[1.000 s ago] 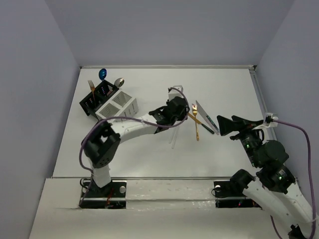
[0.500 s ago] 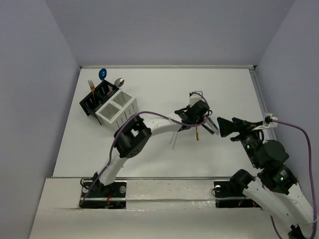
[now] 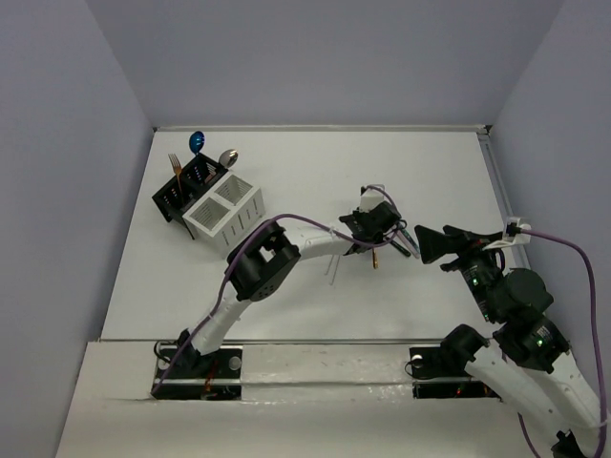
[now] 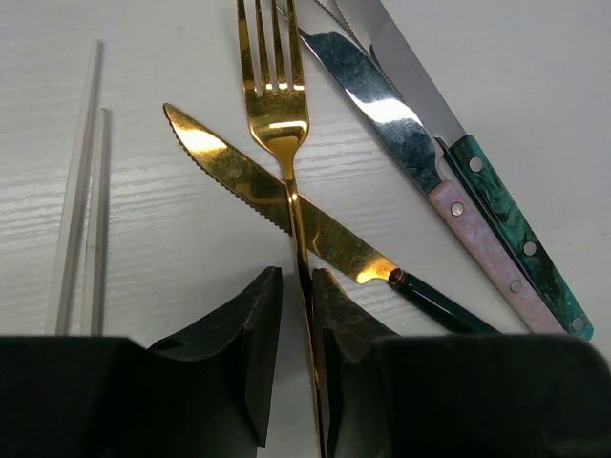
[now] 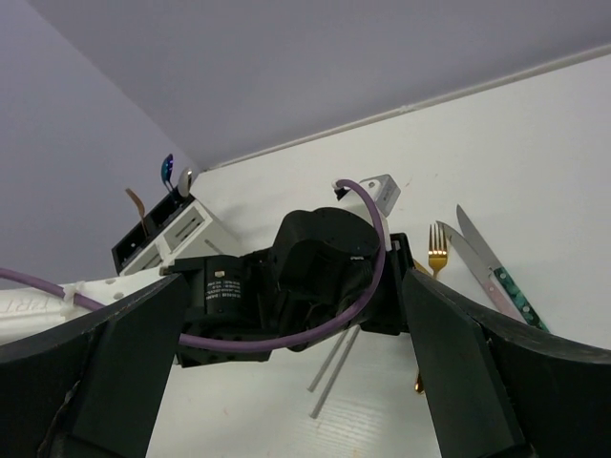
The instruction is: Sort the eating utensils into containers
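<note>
Fingers [image 4: 248, 353] narrow but gapped, the left gripper [image 4: 296, 277] is straddling the gold metal fork [image 4: 277, 114], needing a square pinch before clearing the gold-bladed knife [image 4: 239, 176] at twelve o'clock.

Gold fork [image 5: 438, 250] lies just beside two knives [image 5: 492, 272].

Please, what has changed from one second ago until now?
The left pincer moved right, away from the white chopsticks, and narrowed around the gold fork handle; a firm grip cannot be confirmed. The right pincer, wide open, the knives, the black caddy and the white caddy stayed in place.
</note>
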Available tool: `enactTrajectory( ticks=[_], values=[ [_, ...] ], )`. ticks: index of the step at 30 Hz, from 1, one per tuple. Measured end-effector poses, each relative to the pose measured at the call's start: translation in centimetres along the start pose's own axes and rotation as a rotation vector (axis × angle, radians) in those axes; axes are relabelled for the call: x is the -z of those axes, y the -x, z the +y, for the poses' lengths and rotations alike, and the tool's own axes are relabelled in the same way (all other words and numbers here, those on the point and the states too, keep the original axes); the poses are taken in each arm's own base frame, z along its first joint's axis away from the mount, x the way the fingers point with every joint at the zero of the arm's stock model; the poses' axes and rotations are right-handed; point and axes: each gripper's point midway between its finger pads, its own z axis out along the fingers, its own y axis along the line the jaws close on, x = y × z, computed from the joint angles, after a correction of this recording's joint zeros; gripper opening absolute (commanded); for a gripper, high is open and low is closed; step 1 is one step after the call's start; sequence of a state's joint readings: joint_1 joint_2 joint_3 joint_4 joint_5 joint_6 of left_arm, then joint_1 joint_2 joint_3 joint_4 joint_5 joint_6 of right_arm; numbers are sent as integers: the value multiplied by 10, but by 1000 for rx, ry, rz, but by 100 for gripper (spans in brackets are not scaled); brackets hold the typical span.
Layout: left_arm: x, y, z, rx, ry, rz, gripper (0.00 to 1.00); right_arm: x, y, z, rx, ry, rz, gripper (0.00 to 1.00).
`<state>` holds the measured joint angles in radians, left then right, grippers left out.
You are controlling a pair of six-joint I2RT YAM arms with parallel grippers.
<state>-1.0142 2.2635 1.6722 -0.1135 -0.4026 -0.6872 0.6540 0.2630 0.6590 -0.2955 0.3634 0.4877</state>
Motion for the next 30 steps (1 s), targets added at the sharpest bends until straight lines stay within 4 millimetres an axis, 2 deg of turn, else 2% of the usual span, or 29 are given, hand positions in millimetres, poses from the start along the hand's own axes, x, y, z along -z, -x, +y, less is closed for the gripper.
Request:
enactTrajectory(
  ticks=[1,10,20,24,26,30],
  values=[
    [0,0,1,-4,5,-1,22,0,0,0,-2,1,1,100],
    [-5,5,11,-26,57,-43,0,0,-1,1,-3,4,2,100],
    [13,-2,45,-48,122,-69,0,0,-3,0,-5,2,7,100],
    [18,-5,56,-63,145,-71,21,-1,-3,0,-5,2,7,100],
    [19,-5,60,-71,156,-76,25,-1,-5,0,-5,3,8,100],
    [20,-4,62,-96,167,-73,25,-4,-10,-1,0,1,24,100]
  ],
)
